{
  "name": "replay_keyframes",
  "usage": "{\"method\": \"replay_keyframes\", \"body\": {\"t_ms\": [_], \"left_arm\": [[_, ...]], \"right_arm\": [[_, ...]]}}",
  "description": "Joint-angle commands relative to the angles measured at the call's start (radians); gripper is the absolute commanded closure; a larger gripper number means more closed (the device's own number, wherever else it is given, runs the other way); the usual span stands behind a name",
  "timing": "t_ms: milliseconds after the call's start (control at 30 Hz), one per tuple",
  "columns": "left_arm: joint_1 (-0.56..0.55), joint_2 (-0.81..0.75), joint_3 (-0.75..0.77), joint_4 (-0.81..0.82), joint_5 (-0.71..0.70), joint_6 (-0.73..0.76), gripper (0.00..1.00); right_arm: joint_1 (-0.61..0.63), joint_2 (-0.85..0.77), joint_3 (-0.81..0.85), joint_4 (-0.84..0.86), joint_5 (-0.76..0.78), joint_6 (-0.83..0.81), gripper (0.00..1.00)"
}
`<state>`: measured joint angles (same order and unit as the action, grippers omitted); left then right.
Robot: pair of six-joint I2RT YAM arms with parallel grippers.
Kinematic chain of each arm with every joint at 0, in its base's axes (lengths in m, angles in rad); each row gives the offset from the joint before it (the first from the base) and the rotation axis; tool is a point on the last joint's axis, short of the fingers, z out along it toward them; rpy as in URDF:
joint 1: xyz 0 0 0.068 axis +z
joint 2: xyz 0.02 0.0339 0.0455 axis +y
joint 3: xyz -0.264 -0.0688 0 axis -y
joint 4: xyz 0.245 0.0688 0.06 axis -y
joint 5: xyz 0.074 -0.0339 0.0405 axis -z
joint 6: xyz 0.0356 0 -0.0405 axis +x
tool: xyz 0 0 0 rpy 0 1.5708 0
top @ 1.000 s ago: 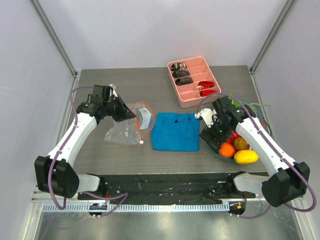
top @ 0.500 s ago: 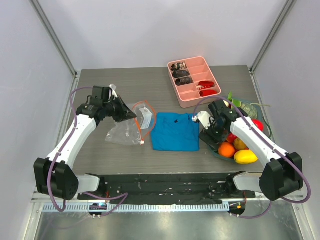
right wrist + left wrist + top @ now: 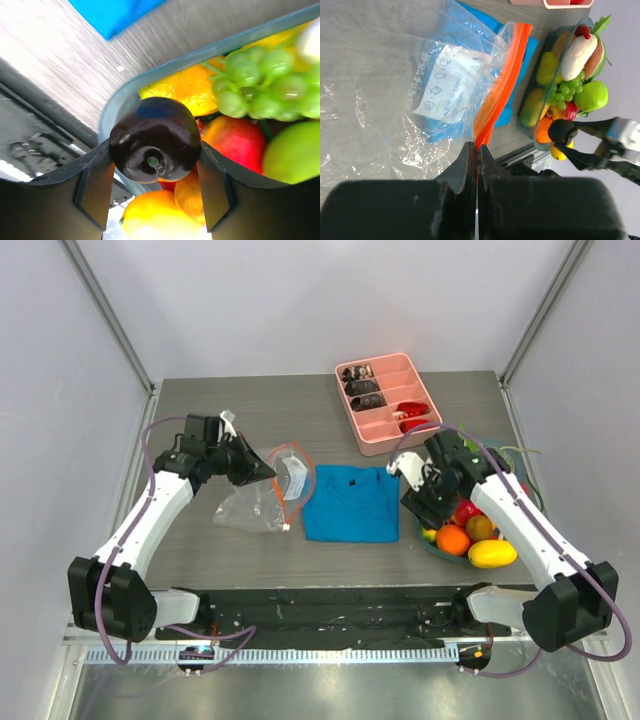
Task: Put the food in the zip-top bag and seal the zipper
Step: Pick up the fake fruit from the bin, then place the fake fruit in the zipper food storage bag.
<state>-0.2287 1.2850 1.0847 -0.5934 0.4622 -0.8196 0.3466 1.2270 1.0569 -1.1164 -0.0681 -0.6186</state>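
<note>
The clear zip-top bag lies left of centre on the table. My left gripper is shut on its orange-red zipper and holds that edge up; in the left wrist view the zipper runs out from between my closed jaws. The food is piled in a teal bowl at the right. My right gripper is shut on a glossy dark round fruit just above the bowl's rim, over orange, red, yellow and green pieces.
A folded blue cloth lies between the bag and the bowl. A pink divided tray with small dark and red pieces stands at the back. Side walls close in the table on the left and right.
My right gripper has shifted a little at the bowl's left edge and now sits at about the same height with the dark fruit. My left gripper has kept its hold on the zipper, nearly still.
</note>
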Motion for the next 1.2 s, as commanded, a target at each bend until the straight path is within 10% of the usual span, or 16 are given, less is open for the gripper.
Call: {"method": "replay_keyframes", "body": {"t_ms": [0, 233, 700, 967, 1167], "left_arm": [[-0.004, -0.041, -0.011, 0.049, 0.056, -0.009, 1.00], [-0.003, -0.038, -0.003, 0.090, 0.183, -0.047, 1.00], [-0.003, -0.099, -0.067, 0.395, 0.449, -0.318, 1.00], [-0.003, -0.095, -0.138, 0.530, 0.515, -0.412, 1.00], [-0.003, -0.081, -0.210, 0.665, 0.538, -0.529, 1.00]], "right_arm": [[0.003, -0.032, 0.231, -0.063, -0.152, 0.040, 0.57], [0.113, 0.094, 0.497, 0.127, -0.427, 0.233, 0.65], [0.452, 0.313, 0.586, 0.481, -0.326, 0.249, 0.65], [0.516, 0.322, 0.555, 0.463, -0.207, 0.220, 0.01], [0.514, 0.260, 0.581, 0.377, -0.161, 0.238, 0.00]]}}
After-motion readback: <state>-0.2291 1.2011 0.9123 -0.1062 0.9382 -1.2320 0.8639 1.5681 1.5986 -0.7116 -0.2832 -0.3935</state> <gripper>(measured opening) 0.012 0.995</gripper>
